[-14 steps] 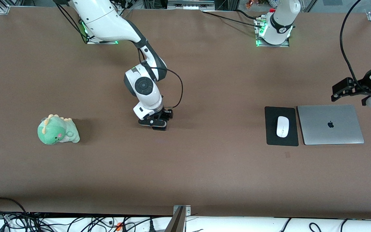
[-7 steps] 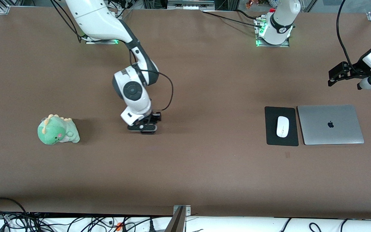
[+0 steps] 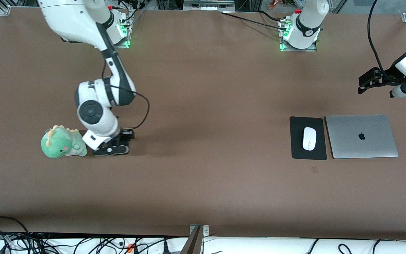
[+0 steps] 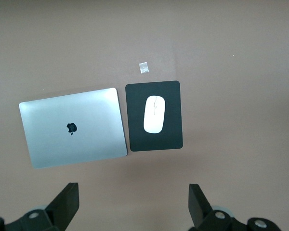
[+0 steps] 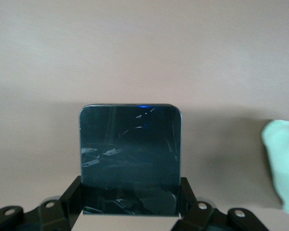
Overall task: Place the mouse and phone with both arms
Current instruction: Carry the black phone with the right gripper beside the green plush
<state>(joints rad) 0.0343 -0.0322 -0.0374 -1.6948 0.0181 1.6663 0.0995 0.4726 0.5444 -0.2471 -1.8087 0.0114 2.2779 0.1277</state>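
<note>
Brown matte covering ran across the whole surface [image 3: 203, 183]. Toward the right arm's end sat a green plush dinosaur [image 3: 63, 142]. Just beside it, the right gripper [image 3: 111, 150] hung low over the surface, its fingers clamped on the phone [image 5: 130, 153], a black slab with a glossy, reflective face. Well apart, toward the left arm's end, the white mouse [image 3: 309, 138] lay on a black mouse pad [image 3: 307, 155], which sat just beside a closed silver laptop [image 3: 361, 136]. The left gripper [image 4: 134, 204] waited high above the laptop and the mouse pad, its fingers spread wide apart and holding nothing.
</note>
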